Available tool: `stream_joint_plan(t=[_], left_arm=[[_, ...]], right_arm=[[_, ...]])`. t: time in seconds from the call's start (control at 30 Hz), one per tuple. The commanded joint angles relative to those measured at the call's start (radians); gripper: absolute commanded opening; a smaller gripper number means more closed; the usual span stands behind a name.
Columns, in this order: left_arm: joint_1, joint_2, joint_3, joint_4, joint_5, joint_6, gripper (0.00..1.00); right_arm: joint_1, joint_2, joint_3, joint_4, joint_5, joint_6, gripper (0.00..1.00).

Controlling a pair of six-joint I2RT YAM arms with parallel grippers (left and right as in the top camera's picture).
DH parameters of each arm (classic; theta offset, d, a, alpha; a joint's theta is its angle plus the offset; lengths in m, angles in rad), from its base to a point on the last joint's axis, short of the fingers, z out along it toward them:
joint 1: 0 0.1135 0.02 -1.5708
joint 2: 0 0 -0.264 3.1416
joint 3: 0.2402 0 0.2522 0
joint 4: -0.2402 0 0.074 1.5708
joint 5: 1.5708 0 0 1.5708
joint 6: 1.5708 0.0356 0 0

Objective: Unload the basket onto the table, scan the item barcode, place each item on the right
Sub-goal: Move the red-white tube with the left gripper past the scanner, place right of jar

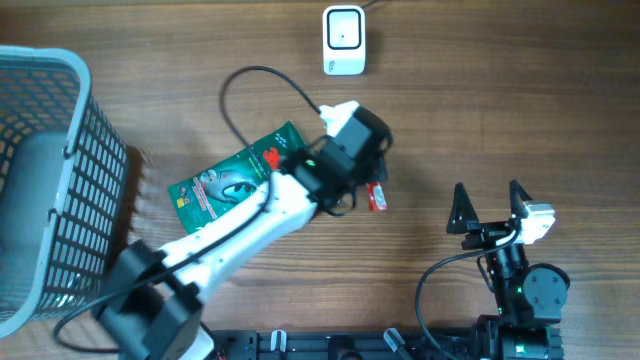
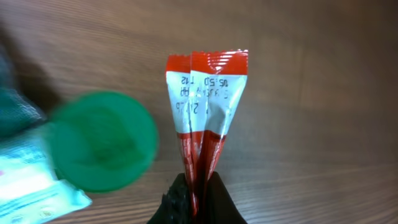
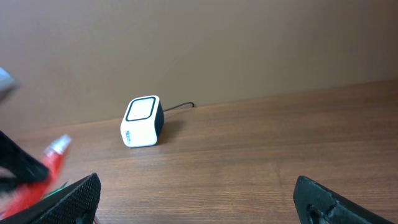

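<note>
- A grey mesh basket stands at the far left edge of the wooden surface. Only a dull grey shows inside it, and its contents cannot be made out.
- A green packet lies flat just right of the basket, outside it, partly under the white left arm.
- The left arm reaches diagonally from the lower left toward the centre. The left tool is pressed together, pinching one end of a red and white sachet. The sachet sits near the centre, just right of the packet, with printed digits on its white band. Whether it touches the surface cannot be told.
- A small white scanner stands at top centre, well apart from the sachet, with a cable leading off the top edge.
- The right tool sits at the lower right with its fingers spread wide over bare wood, well apart from the sachet.
</note>
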Motion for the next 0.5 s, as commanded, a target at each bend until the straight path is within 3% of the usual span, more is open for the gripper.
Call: stream_joint_plan(t=[0.0, 0.1, 0.2, 0.23, 0.27, 0.4, 0.47], left_arm=[[-0.083, 0.127, 0.010, 0.037, 0.002, 0.055, 0.04], [-0.124, 0.194, 0.010, 0.072, 0.002, 0.055, 0.04], [-0.138, 0.220, 0.010, 0.092, -0.004, 0.056, 0.11], [-0.138, 0.222, 0.010, 0.089, -0.018, 0.056, 0.16], [-0.138, 0.222, 0.010, 0.085, -0.037, 0.060, 0.30], [-0.129, 0.187, 0.060, 0.073, -0.076, 0.259, 0.39], [-0.112, 0.143, 0.137, 0.016, -0.173, 0.265, 0.41]], right_arm=[[0.000, -0.004, -0.001, 0.006, 0.003, -0.011, 1.00], [0.000, -0.004, -0.001, 0.006, 0.003, -0.011, 1.00], [0.000, -0.004, -0.001, 0.006, 0.003, -0.012, 1.00], [0.000, -0.004, -0.001, 0.006, 0.003, -0.012, 1.00], [0.000, -0.004, -0.001, 0.006, 0.003, -0.012, 1.00], [0.000, -0.004, -0.001, 0.006, 0.003, -0.011, 1.00], [0.000, -0.004, -0.001, 0.006, 0.003, -0.011, 1.00]])
